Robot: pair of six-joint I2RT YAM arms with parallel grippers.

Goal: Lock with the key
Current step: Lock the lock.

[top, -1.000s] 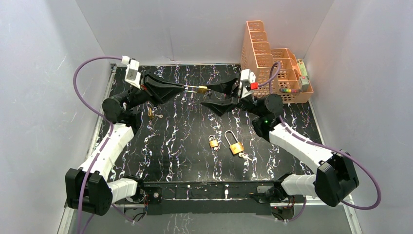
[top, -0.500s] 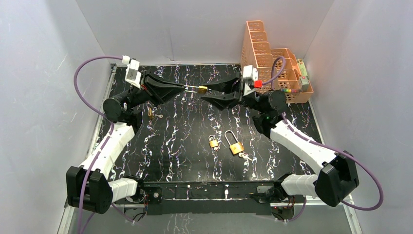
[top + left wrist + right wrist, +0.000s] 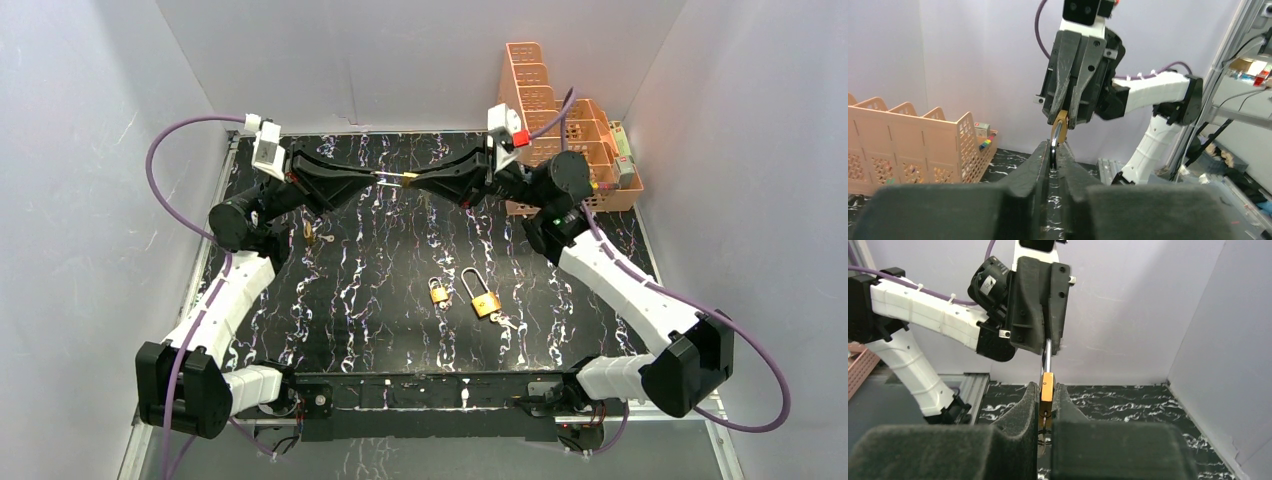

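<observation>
A brass padlock (image 3: 410, 181) hangs in the air over the back of the table, between my two grippers. My right gripper (image 3: 1047, 390) is shut on its brass body (image 3: 1047, 386). A key (image 3: 1046, 415) sticks out of the body's underside, between the right fingers. The steel shackle (image 3: 1053, 150) runs into my left gripper (image 3: 1053, 147), whose jaws stand slightly parted around it. From above, the left gripper (image 3: 385, 178) and the right gripper (image 3: 418, 182) meet tip to tip.
Two more padlocks (image 3: 438, 291) (image 3: 481, 298) lie on the black marbled table (image 3: 360, 300), the larger with keys (image 3: 505, 322) beside it. A small brass piece (image 3: 310, 233) lies by the left arm. A peach basket (image 3: 560, 130) stands at the back right.
My right gripper has risen a little at the padlock and closed on its body. The left jaws, earlier tight on the shackle, have eased apart a little.
</observation>
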